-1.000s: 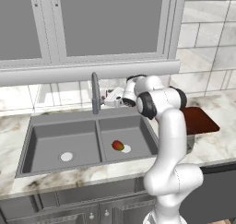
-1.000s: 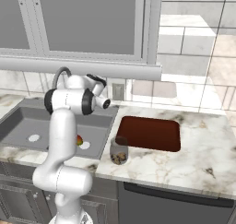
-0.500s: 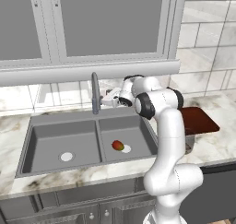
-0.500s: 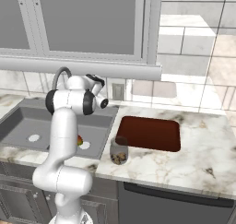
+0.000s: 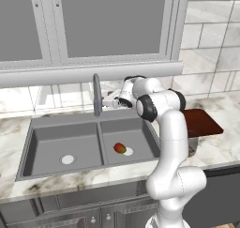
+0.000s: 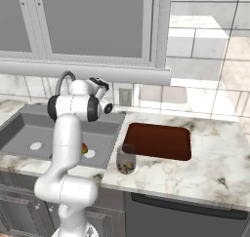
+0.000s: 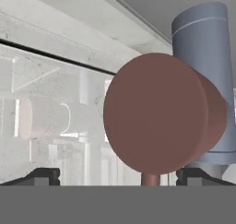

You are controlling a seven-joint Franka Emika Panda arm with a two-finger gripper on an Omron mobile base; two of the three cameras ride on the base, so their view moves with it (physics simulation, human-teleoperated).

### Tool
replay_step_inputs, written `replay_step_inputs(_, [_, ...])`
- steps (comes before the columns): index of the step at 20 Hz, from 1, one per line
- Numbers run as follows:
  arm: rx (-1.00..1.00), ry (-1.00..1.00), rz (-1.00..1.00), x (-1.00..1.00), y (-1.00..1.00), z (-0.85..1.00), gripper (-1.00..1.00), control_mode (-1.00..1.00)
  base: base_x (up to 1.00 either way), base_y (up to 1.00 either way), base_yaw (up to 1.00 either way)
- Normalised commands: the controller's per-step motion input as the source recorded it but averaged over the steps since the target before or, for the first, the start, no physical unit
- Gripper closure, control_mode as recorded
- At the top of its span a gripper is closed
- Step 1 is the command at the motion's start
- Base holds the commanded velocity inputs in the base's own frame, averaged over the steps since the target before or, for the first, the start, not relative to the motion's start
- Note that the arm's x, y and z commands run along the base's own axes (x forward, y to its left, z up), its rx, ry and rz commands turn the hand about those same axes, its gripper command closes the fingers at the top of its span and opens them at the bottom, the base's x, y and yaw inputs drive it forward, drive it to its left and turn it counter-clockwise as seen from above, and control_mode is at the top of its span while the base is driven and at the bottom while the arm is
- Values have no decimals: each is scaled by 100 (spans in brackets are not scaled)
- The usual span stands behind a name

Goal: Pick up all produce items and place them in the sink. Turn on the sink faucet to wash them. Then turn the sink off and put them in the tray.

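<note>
reaching with the gripper (image 5: 110, 102) spread wide on either side of the red-tipped lever (image 7: 154, 121) of the sink faucet (image 5: 97, 94), grasping nothing, fruit (image 5: 120, 148) lying in the right basin of the sink (image 5: 33, 138) beside the drain.

We note a kitchen: double sink (image 5: 56, 142), faucet (image 5: 96, 95), marble surface (image 6: 205, 167), tiled wall (image 6: 205, 46), cabinets (image 5: 84, 25).

No legible text or labels anywhere
</note>
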Motion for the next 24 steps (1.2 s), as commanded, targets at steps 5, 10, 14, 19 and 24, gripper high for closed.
replay_step_inputs(5, [7,10,0,52,0,-5,-100,-100,0,0,0])
replay_step_inputs(10, [11,13,0,58,0,-3,100,-100,0,0,0])
replay_step_inputs(14, [14,17,-1,63,-8,0,100,-100,0,0,0])
replay_step_inputs(19, [19,22,-9,60,-49,0,100,-100,0,0,0])
replay_step_inputs(24, [22,26,-15,61,-82,0,100,-100,0,0,0])
